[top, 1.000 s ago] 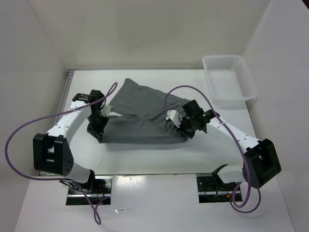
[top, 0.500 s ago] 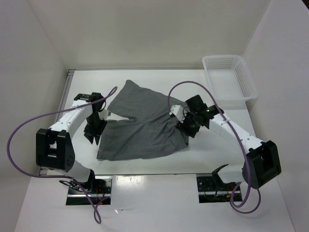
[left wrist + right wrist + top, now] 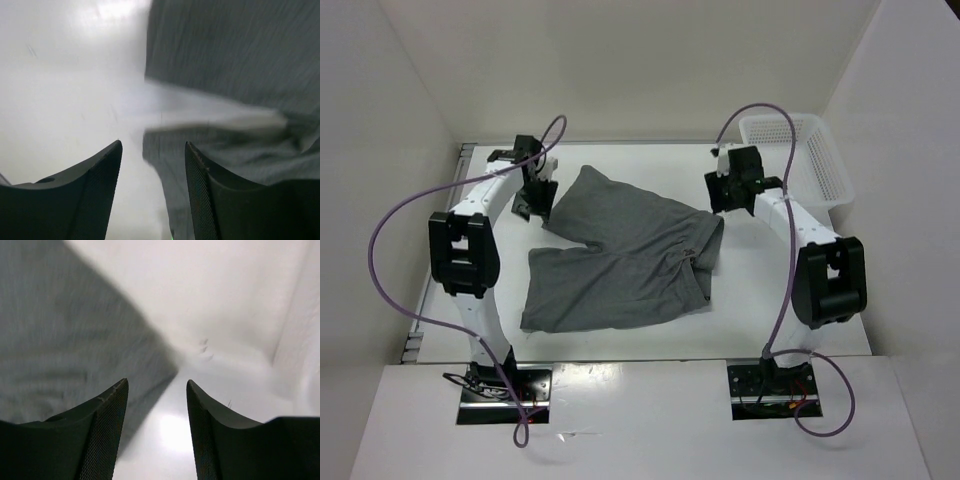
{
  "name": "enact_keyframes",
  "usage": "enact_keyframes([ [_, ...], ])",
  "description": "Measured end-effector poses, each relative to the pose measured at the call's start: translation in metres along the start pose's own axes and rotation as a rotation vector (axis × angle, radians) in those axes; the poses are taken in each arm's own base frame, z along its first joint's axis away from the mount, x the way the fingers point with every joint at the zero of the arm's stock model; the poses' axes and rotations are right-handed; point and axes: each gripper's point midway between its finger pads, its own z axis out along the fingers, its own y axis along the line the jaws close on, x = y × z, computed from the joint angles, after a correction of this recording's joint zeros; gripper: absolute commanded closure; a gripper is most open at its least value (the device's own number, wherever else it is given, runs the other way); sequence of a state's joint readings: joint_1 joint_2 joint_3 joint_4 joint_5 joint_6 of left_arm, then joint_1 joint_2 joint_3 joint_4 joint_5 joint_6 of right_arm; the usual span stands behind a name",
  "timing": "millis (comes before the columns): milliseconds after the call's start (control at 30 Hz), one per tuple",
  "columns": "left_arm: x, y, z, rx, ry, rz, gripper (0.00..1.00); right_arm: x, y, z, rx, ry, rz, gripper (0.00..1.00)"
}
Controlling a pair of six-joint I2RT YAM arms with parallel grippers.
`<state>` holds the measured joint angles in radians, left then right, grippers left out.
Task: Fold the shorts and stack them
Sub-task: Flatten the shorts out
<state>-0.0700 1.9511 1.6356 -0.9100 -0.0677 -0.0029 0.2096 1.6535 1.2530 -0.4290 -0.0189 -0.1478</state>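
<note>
**Shorts (image 3: 620, 255) laid flat; both arms now at the far edge**

The grey pair lies spread across the middle of the table (image 3: 770, 300), legs toward the left of the frame and waistband toward the right. A second ago it is bunched between the two grippers near the frame's centre. Now the left gripper (image 3: 532, 192) sits at the upper left beside the far leg, and the right gripper (image 3: 720, 195) sits at the upper right beside the waistband corner. Each wrist view shows parted fingers with nothing between them. A pale streak crosses the left wrist view; blur leaves it unclear whether this is drawstring or bare table. Spreading appears complete and no fold is made yet. The white basket (image 3: 800, 160) stands in the upper right.
</note>
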Motion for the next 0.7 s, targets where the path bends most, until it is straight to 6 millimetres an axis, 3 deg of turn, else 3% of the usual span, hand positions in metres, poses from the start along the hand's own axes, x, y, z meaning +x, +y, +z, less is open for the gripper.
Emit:
enact_keyframes([
  [133, -0.076, -0.003, -0.004, 0.034, -0.191, -0.002, 0.35, -0.032, -0.015, 0.019, 0.030, -0.068, 0.122, 0.39],
  [233, -0.109, -0.005, 0.011, 0.041, -0.245, 0.001, 0.35, -0.031, -0.012, 0.037, 0.024, -0.050, 0.160, 0.38],
  [300, -0.103, -0.007, 0.034, 0.047, -0.205, 0.002, 0.33, -0.023, -0.011, 0.049, 0.023, -0.021, 0.175, 0.36],
  [433, -0.054, -0.015, 0.083, 0.077, -0.031, 0.004, 0.32, -0.009, -0.009, 0.069, 0.021, 0.030, 0.192, 0.36],
  [500, -0.049, -0.017, 0.083, 0.087, -0.021, 0.004, 0.37, -0.006, -0.010, 0.076, 0.021, 0.043, 0.200, 0.35],
  [533, -0.046, -0.018, 0.084, 0.091, -0.019, 0.004, 0.42, -0.005, -0.010, 0.079, 0.019, 0.049, 0.201, 0.34],
  [567, -0.044, -0.018, 0.085, 0.087, -0.020, 0.004, 0.54, -0.006, -0.009, 0.082, 0.016, 0.050, 0.201, 0.34],
  [667, -0.036, -0.020, 0.083, 0.100, -0.026, 0.003, 0.75, -0.007, -0.009, 0.088, 0.005, 0.053, 0.202, 0.32],
  [700, -0.033, -0.022, 0.082, 0.107, -0.027, 0.003, 0.86, -0.008, -0.008, 0.089, 0.002, 0.052, 0.202, 0.32],
])
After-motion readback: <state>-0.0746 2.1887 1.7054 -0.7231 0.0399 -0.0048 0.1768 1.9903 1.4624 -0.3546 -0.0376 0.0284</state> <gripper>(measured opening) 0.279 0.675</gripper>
